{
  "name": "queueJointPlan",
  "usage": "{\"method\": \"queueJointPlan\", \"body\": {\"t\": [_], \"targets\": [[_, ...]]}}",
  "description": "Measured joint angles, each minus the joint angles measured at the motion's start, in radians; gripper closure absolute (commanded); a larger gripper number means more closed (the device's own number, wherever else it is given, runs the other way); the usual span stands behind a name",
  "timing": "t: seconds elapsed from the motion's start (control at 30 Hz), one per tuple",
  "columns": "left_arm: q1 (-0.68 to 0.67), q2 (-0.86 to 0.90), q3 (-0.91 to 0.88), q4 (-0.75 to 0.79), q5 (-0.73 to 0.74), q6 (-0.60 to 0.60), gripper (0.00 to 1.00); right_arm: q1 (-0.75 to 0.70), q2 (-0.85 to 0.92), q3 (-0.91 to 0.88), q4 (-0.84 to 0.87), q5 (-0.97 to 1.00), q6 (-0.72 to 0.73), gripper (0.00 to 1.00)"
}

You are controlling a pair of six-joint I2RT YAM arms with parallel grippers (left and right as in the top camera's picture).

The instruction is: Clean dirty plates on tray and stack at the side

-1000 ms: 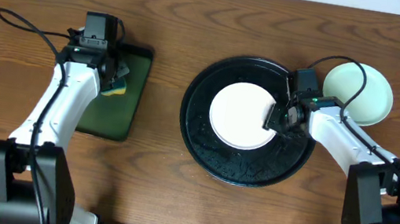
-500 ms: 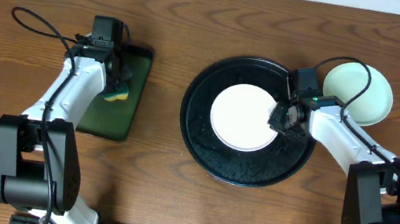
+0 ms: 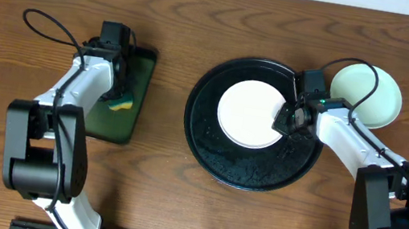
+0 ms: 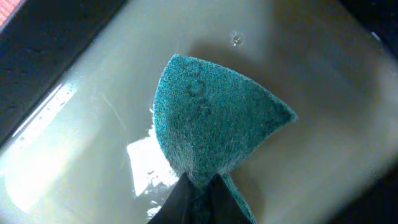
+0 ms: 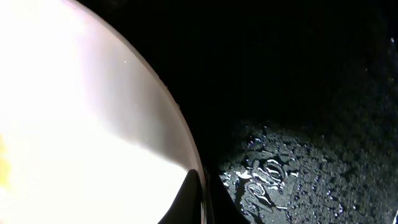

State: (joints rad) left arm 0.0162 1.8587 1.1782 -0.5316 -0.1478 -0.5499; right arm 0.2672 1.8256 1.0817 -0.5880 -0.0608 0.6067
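Note:
A white plate (image 3: 249, 115) lies in the big round black tray (image 3: 244, 173), whose floor is wet (image 5: 298, 124). My right gripper (image 3: 283, 122) is shut on the plate's right rim (image 5: 200, 186), one finger above and one below it. In the right wrist view the white plate (image 5: 74, 124) fills the left side. A pale mint bowl (image 3: 373, 99) rests on the table just right of the tray. My left gripper (image 3: 117, 93) is shut on a sponge (image 3: 119, 103) and holds it over the green tray. Its teal scouring face (image 4: 211, 124) hangs from the closed fingertips (image 4: 186, 199).
The rectangular green tray (image 3: 110, 121) with a dark rim lies at the left under the sponge. Cables loop from both arms over the wooden table (image 3: 159, 197). The mint bowl sits close behind my right arm's wrist.
My right gripper has closed on the white plate's rim, and the plate has shifted slightly right. My left arm has lowered the sponge toward the green tray.

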Motion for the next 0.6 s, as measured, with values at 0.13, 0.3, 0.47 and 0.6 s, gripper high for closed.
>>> {"method": "queueJointPlan", "body": {"t": [0.13, 0.3, 0.47, 0.6], "targets": [[0.0, 0.013, 0.0, 0.023, -0.003, 0.004, 0.93, 0.0, 0.0, 0.0, 0.007, -0.001, -0.049, 0.99], [0.0, 0.04, 0.0, 0.042, -0.016, 0.008, 0.93, 0.0, 0.0, 0.0, 0.01, -0.006, -0.067, 0.99], [0.001, 0.023, 0.0, 0.037, -0.014, 0.02, 0.93, 0.0, 0.0, 0.0, 0.012, -0.007, -0.078, 0.99], [0.001, -0.067, -0.006, 0.014, -0.011, 0.027, 0.93, 0.0, 0.0, 0.0, 0.018, -0.009, -0.093, 0.99]]}}
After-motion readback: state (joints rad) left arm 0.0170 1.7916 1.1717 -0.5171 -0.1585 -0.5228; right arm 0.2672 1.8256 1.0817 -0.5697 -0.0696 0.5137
